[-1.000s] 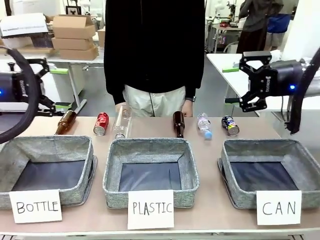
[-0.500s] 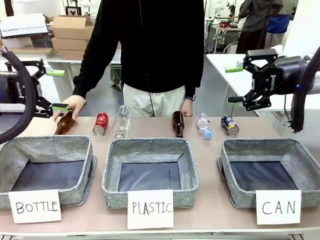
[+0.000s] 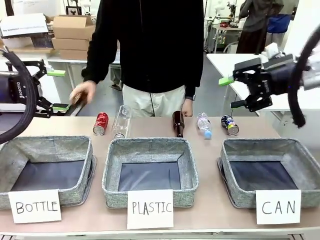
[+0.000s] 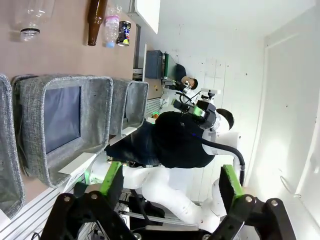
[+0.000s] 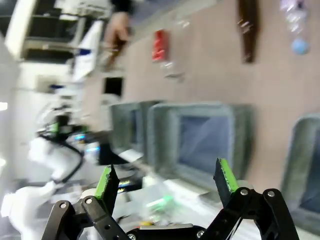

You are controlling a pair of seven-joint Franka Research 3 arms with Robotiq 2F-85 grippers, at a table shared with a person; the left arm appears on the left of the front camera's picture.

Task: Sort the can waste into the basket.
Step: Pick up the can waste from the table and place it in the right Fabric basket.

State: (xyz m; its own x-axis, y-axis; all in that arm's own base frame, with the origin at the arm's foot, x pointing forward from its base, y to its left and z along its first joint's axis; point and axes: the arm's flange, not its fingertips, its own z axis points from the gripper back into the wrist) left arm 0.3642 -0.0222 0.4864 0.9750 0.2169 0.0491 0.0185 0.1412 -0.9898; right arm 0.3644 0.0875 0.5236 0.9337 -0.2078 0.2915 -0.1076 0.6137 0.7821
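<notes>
Right claw (image 3: 231,93): fingers apart, empty. Dark can (image 3: 230,125) lies on table (image 3: 208,160) below it, basket (image 3: 260,144) lower still. Left claw (image 3: 59,90): apart, empty; red can (image 3: 101,123) off to its lower right.

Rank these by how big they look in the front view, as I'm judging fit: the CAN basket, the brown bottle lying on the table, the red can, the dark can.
1. the CAN basket, largest, though also nearest the camera
2. the brown bottle
3. the red can and the dark can: alike, no ranking
</notes>
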